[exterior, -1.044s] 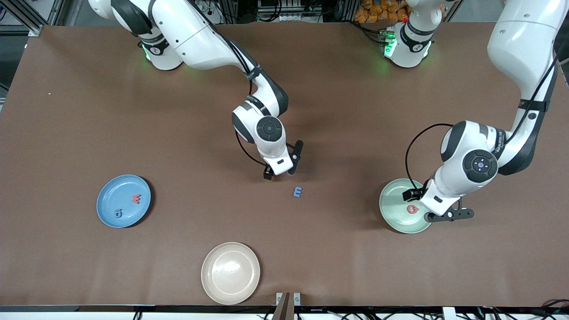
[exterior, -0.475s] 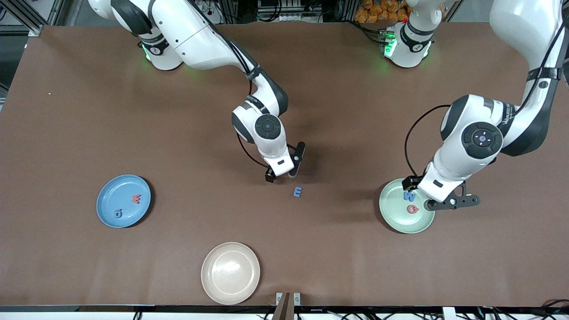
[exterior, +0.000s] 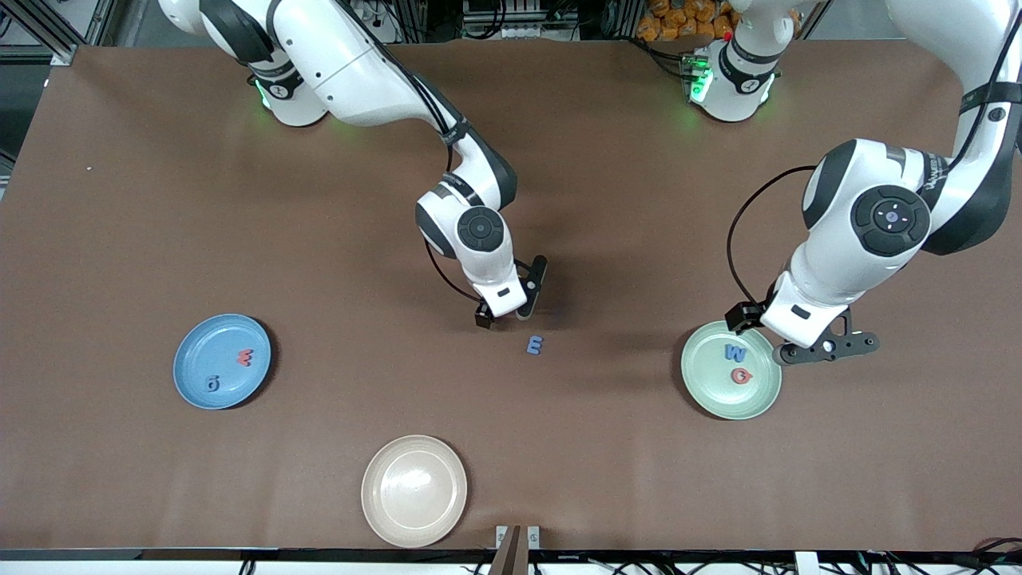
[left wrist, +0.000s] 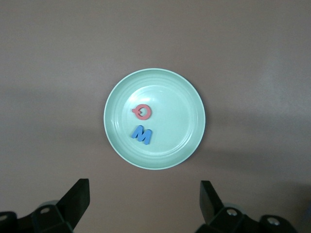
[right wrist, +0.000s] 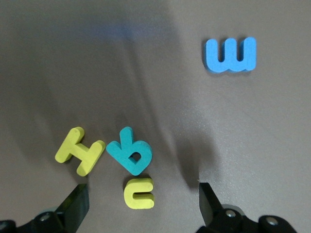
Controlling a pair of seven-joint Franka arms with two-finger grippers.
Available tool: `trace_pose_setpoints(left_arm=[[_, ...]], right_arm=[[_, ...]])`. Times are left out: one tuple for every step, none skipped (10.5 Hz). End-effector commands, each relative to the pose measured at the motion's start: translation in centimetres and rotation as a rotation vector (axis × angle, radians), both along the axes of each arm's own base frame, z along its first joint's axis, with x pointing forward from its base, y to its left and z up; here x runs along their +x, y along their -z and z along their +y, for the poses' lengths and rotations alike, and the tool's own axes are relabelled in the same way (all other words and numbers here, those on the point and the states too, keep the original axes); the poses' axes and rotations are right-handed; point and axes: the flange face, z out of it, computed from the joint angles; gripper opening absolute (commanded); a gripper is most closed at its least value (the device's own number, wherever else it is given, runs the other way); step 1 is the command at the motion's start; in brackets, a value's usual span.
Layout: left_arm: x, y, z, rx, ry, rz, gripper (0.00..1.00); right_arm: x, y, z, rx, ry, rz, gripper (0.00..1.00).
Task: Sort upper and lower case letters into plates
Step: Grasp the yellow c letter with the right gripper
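Three small foam letters lay crowded together on the brown desk beneath the right gripper: a yellow capital H, a teal lower-case b and a yellow lower-case c, the b touching the H and sitting just beside the c. A blue capital E lay apart from them, nearer the front camera. The chief hazard, as judged from this layout, was a mixed grasp: fingers closing on one crowded letter could catch or push a neighbour and carry a wrong case to a plate. The letters were thin and flat, so the fingers could also slide over one without gripping it.

The right gripper hung low over the cluster with its fingers spread wide, holding nothing and touching no letter. The left gripper hovered over the desk beside the pale mint-green round plate, fingers likewise parted and empty. That plate held a blue capital M and a red round letter, close together but not touching.

The sky-blue round plate, toward the right arm's end of the desk, held a red letter and a dark blue letter; their case could not be read. A cream-beige round plate nearest the front camera held no letters.
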Motion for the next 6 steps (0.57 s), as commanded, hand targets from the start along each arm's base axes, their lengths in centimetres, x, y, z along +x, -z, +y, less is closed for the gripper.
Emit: trace_pose_setpoints(left_arm=[[-0.8, -2.3, 0.0, 0.001, -0.023, -0.006, 1.0], [-1.0, -2.5, 0.1, -0.004, -0.029, 0.0, 1.0], [-1.1, -2.7, 0.1, -0.004, -0.032, 0.001, 1.0], [-1.3, -3.1, 0.2, 0.0, -0.033, 0.006, 1.0], [-1.5, -3.4, 0.1, -0.011, -0.04, 0.009, 1.0], [-1.6, -3.9, 0.0, -0.021, -0.044, 0.006, 1.0]], right_arm=[[0.2, 0.3, -0.1, 0.001, 0.015, -0.012, 1.0], [0.3, 0.3, -0.1, 0.002, 0.015, -0.013, 1.0], [0.3, 0.5, -0.2, 0.002, 0.017, -0.013, 1.0], [0.3, 0.7, -0.2, 0.001, 0.017, -0.011, 1.0], [0.3, 0.7, -0.2, 0.002, 0.017, -0.013, 1.0], [0.4, 0.8, -0.3, 0.003, 0.018, -0.014, 1.0]])
